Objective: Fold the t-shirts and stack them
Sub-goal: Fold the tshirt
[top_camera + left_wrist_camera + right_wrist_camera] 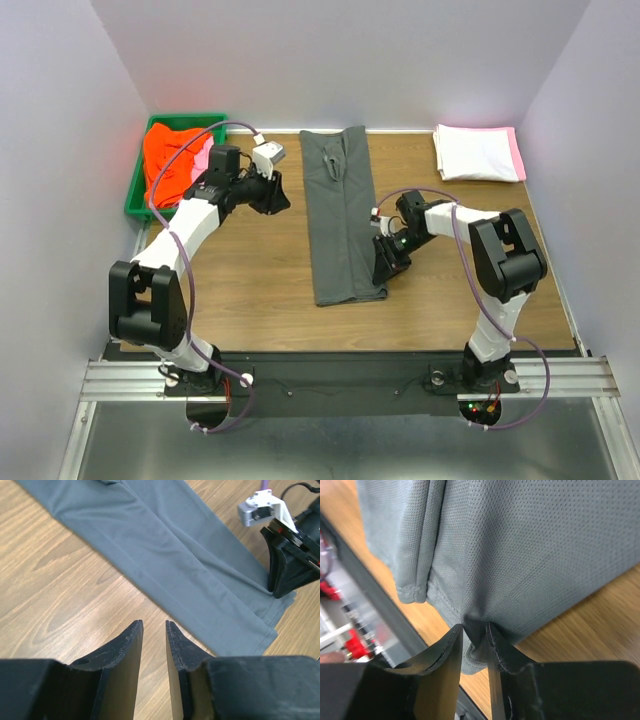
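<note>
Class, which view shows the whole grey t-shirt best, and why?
Top external: the grey t-shirt lies full length, folded into a strip. Left wrist shows only part of it; right wrist, a close-up of its hem.

I count one grey t-shirt, one orange-red t-shirt, one white t-shirt, one pink t-shirt, one green bin, left tool, right tool.

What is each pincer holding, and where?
The right pincer is part open, holding nothing, at the folded dark grey cloth t-shirt's near right hem corner; the left pincer holds nothing.
</note>
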`<state>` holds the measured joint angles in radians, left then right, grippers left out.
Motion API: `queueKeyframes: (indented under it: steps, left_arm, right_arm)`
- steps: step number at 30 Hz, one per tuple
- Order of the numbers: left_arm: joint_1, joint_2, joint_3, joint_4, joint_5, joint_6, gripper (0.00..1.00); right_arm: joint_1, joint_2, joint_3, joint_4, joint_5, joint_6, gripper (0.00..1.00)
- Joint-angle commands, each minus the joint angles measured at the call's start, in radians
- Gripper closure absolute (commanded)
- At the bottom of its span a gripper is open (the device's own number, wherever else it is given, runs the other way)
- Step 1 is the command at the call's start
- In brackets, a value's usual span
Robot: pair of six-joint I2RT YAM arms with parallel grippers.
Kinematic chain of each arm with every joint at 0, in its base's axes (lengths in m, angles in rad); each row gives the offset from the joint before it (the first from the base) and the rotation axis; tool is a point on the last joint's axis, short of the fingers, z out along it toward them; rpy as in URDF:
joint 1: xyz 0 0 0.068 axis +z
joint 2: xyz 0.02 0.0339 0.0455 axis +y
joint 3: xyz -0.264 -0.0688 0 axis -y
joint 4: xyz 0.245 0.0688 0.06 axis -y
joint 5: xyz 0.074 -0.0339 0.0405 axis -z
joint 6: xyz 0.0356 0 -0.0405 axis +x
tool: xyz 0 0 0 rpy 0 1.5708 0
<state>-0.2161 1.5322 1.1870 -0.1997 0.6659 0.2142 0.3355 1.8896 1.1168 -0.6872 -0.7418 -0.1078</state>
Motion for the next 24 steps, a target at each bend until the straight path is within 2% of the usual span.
queueKeyframes:
  steps: [1, 6, 8, 12, 13, 17, 20, 21, 24]
  left_arm:
    - [-0.003, -0.076, -0.039, 0.025, 0.017, 0.068, 0.64]
    - [-0.015, -0.130, -0.093, -0.004, 0.020, 0.143, 0.65]
    - [-0.037, -0.145, -0.118, -0.035, 0.023, 0.186, 0.64]
    - [-0.083, -0.242, -0.209, -0.095, 0.053, 0.364, 0.60]
    - [-0.098, -0.262, -0.230, -0.108, 0.052, 0.458, 0.60]
    - [-0.184, -0.345, -0.334, -0.158, 0.047, 0.658, 0.59]
    - [-0.268, -0.405, -0.438, -0.080, 0.005, 0.735, 0.60]
    - [-0.326, -0.434, -0.484, -0.052, -0.032, 0.752, 0.60]
    - [-0.405, -0.463, -0.543, 0.043, -0.087, 0.792, 0.60]
  right_arm:
    - [0.020, 0.045, -0.011, 0.057, 0.001, 0.010, 0.69]
    - [0.049, 0.008, 0.000, 0.057, -0.034, 0.042, 0.66]
    - [0.050, -0.030, 0.011, 0.045, -0.050, 0.042, 0.60]
    - [0.050, -0.162, 0.038, -0.040, 0.018, -0.131, 0.50]
    - [0.050, -0.197, 0.041, -0.064, 0.028, -0.171, 0.47]
    - [0.056, -0.329, 0.005, -0.064, 0.082, -0.401, 0.46]
    - [0.068, -0.405, -0.069, -0.028, 0.096, -0.581, 0.46]
    - [0.080, -0.420, -0.122, -0.009, 0.113, -0.655, 0.46]
    - [0.112, -0.484, -0.208, 0.093, 0.142, -0.752, 0.45]
